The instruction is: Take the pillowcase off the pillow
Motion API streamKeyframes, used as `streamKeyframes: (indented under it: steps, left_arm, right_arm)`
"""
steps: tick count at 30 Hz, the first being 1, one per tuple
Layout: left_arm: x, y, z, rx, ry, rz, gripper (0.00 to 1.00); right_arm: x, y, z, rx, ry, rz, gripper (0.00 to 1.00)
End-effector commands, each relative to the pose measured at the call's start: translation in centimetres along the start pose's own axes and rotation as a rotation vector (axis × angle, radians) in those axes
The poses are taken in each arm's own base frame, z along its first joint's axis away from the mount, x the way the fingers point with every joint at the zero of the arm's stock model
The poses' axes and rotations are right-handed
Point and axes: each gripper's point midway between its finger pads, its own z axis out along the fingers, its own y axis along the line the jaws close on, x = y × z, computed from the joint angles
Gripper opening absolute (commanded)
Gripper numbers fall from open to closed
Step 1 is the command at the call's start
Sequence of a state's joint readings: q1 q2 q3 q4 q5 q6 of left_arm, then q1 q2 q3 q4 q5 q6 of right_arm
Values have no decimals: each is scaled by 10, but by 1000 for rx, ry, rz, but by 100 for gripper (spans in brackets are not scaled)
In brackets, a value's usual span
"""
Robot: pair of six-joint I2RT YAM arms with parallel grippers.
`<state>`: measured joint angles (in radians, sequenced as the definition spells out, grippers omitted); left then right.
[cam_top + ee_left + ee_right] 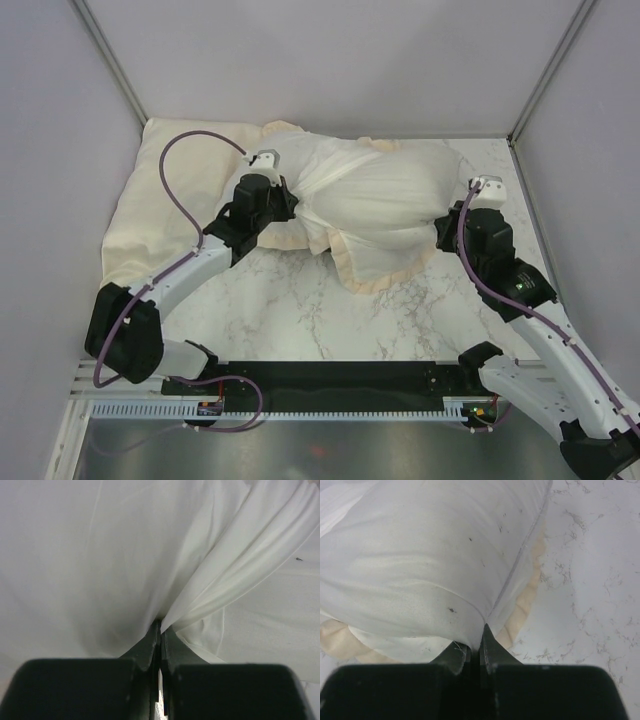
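Observation:
The pillowcase (345, 205) lies whitish side out across the middle of the marble table, its cream frill (375, 275) along the near edge. My left gripper (292, 203) is shut on a gathered pinch of its fabric at the left end. In the left wrist view the pillowcase (125, 555) fans out in taut folds from the left gripper (161, 630). The plump off-white pillow (428, 185) bulges at the right end. My right gripper (442, 232) is shut on its corner. In the right wrist view the pillow (420, 555) meets the right gripper (477, 635) at its seam, with frill (530, 580) beneath it.
A flat pale-yellow cloth (170, 200) covers the back left of the table, partly under the left arm. Bare marble table (330, 310) shows in front of the bundle. Grey walls close in the back and both sides.

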<state>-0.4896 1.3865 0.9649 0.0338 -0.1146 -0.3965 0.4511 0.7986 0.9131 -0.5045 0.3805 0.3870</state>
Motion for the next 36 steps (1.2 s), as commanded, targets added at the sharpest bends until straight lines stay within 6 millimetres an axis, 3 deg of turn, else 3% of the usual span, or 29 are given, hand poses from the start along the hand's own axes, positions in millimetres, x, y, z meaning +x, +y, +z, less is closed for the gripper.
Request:
streamKeyframes:
  steps: [1,5,7,12,13,14,15,17,18,20,21,24,27,29,33,36]
  left_arm:
    - [-2,85,-12,-314,-24,12,2]
    - [11,61,-11,-196,-18,17,2]
    - [20,31,-10,-111,-11,50,2]
    - [68,-28,-19,52,82,100,2]
    - [77,-36,-22,81,99,102,2]
    - [88,-41,-26,98,119,100,2]
    - [98,-54,-33,134,133,109,2]
    - [116,-61,-40,155,167,94,2]
    - [126,-69,-46,177,185,93,2]
    - [142,-74,-52,196,213,66,2]
    - [151,-82,-57,220,227,69,2]
    - [174,-88,-61,234,271,73,2]
    - [190,-92,-64,234,302,88,2]
    - [196,-91,-65,227,314,83,2]
    - [198,-91,-69,221,308,66,2]
    - [198,-91,-69,214,301,69,2]
  right_arm:
    - [-44,-60,-18,278,-167,6,0]
    - [-31,-74,-9,333,-137,2,0]
    - [-18,-78,2,357,-94,-12,0]
    - [13,-95,23,390,-15,49,0]
    - [18,-95,25,383,0,61,4]
    - [20,-96,27,372,15,74,13]
    - [22,-96,27,369,26,76,41]
    - [13,-95,24,366,21,74,72]
    - [14,-96,22,375,42,62,83]
    - [-3,-91,16,364,32,54,87]
    - [-5,-88,14,348,43,48,88]
    - [-39,-62,6,211,-29,40,98]
    - [-71,-37,5,82,-108,17,98]
    - [-80,-15,9,-25,-112,4,98]
    - [-70,17,40,-173,-42,29,98]
    - [-35,25,58,-217,57,69,98]
